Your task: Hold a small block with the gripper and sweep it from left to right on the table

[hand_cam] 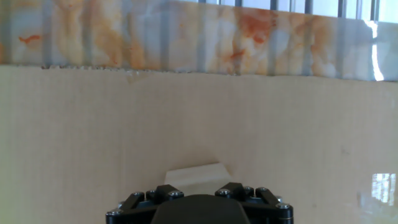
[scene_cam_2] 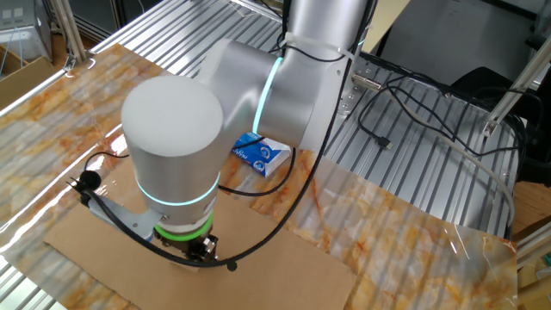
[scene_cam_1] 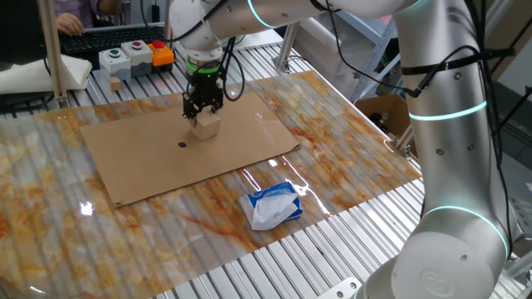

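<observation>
Silver slats carry the table [scene_cam_1: 366, 241], its glossy orange-and-white marbled sheet overlaid by a flat cardboard sheet [scene_cam_1: 150, 162] with a dark dot [scene_cam_1: 182, 144]. From the fixed view facing the arm, going left to right: a box of push-buttons [scene_cam_1: 133, 56] sits at the far edge around eleven o'clock, the dot lies just at eight o'clock of the small block [scene_cam_1: 206, 124], and a white-and-blue packet [scene_cam_1: 271, 205] rests well apart at about five o'clock. The gripper [scene_cam_1: 204, 110] points straight down directly over the cube, its black fingers reaching to the cube's upper sides; whether they are already pinching it or only bracketing it cannot be told. In the hand view the block [hand_cam: 194, 173] peeks out at twelve o'clock of the finger housing, centred between the jaws. Bare cardboard stretches toward three o'clock, which looks like the sweep's open lane.
</observation>
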Tool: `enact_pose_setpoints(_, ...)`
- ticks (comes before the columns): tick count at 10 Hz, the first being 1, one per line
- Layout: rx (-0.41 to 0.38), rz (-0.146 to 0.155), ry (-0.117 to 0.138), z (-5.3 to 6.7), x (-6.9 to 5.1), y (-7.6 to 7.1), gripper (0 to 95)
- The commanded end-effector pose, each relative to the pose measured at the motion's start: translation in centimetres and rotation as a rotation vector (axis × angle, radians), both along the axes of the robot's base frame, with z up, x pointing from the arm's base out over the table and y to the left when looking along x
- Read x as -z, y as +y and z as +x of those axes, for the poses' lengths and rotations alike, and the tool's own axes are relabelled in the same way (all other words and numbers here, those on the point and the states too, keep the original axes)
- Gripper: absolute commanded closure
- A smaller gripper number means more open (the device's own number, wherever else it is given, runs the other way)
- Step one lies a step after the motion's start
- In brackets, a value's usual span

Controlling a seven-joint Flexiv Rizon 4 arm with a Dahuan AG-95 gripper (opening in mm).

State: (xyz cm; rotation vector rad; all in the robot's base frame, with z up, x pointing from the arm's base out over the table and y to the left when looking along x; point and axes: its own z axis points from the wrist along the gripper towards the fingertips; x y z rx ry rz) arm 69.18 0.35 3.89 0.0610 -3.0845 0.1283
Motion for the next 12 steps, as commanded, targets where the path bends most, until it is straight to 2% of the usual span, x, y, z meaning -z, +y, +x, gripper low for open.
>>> enact_pose_setpoints(1, 0.010, -0.004, -0.005, -0.3, 0.1, 0.5, 38.0)
enact_pose_setpoints(4, 0.017, -0.003, -0.005, -0.8, -0.2, 1.4, 38.0)
enact_pose_setpoints(7, 0.049, -0.009, -0.013, -1.3, 0.3, 2.5, 38.0)
enact_pose_setpoints(10, 0.041, -0.010, -0.009, -2.0, -0.3, 3.5, 38.0)
enact_pose_setpoints(12, 0.048, -0.008, -0.014, -2.5, -0.1, 4.4, 38.0)
